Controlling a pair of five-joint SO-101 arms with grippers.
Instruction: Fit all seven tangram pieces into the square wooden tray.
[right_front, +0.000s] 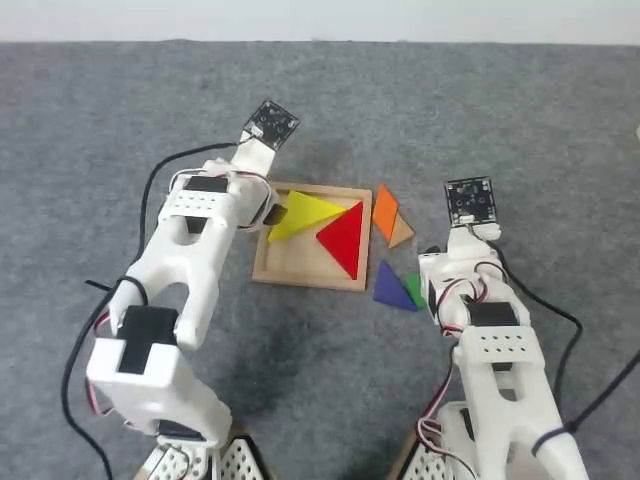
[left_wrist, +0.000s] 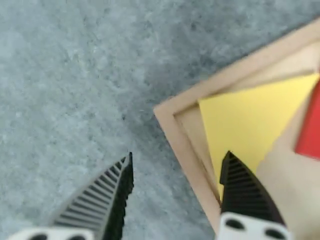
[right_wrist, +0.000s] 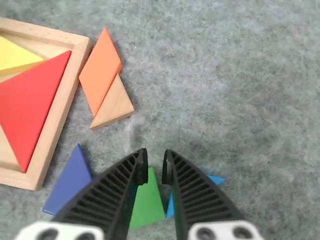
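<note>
Found square light-wood tray (right_front: 290, 260) lying flat on grey counter (right_front: 500, 120), holding two pieces: large yellow triangle (right_front: 300, 213) in far-left part, large red triangle (right_front: 343, 238) along right side, tips meeting near far-right corner. Recorded five pieces outside, flat on counter: orange parallelogram (right_front: 385, 210) just beside right rim; plain wooden triangle (right_front: 402, 231) touching it; dark blue triangle (right_front: 392, 287) near tray's near-right corner; green triangle (right_front: 413, 292) against blue one; light blue piece (right_wrist: 216, 179) beside green, mostly hidden.
</note>
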